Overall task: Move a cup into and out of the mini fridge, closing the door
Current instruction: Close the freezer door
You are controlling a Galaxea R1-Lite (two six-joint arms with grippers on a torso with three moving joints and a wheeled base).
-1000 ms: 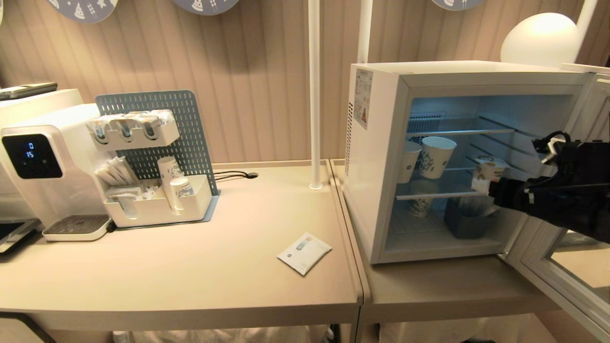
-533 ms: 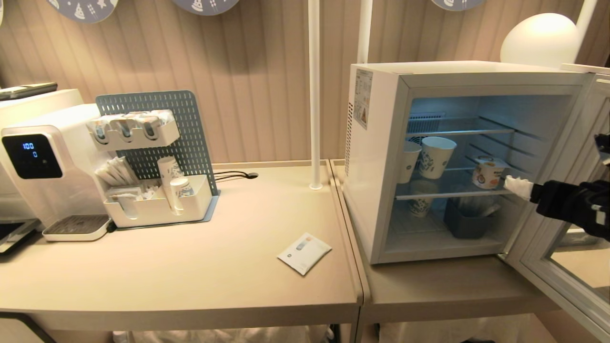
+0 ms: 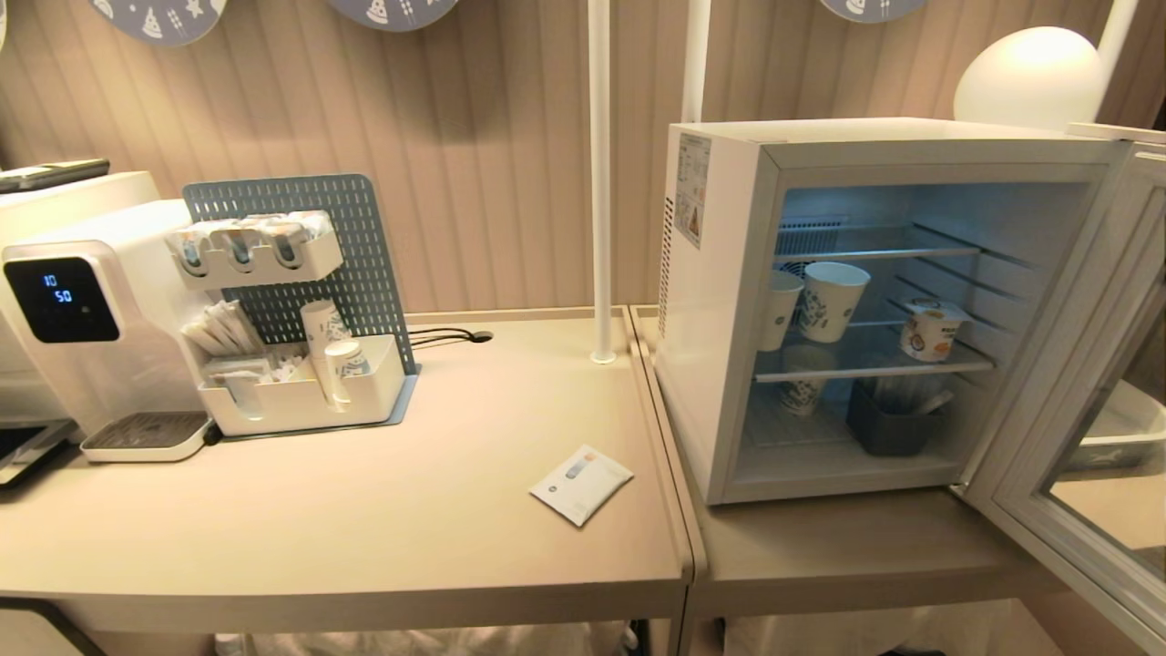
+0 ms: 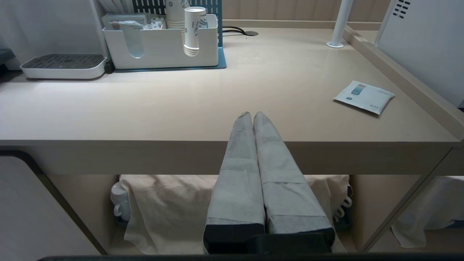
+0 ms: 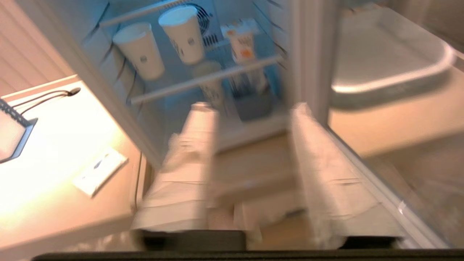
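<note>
The small white tapered cup (image 3: pixel 931 331) with an orange-yellow label and a wide foil lid is seen standing upright on the middle wire shelf (image 3: pixel 870 366) of the white boxy mini fridge (image 3: pixel 729 301), towards that shelf's right end. Two taller white paper cups (image 3: pixel 831 301) with bluish prints are seen on the same shelf, well to the cup's left and apart from it. A dark grey bin (image 3: pixel 888 428) is seen on the fridge floor below. The grey-blue framed glass door (image 3: pixel 1075 437) is swung wide open to the fridge's right.

The right pincer (image 5: pixel 253 112) is shown only in its wrist view, outside the fridge and in front of its opening, above the beige bench (image 3: pixel 364 528). Its two cloth-wrapped fingers (image 5: pixel 195 145) are spread apart with a clear gap between them; nothing is held and nothing is touched, and the cup (image 5: pixel 242 43) is seen well beyond the tips.

The left pincer (image 4: pixel 252 115) is parked at the near edge of the bench, its wrapped fingers pressed together on nothing. A flat white sachet (image 3: pixel 581 484) is seen lying on the bench near the fridge's left side.
</note>
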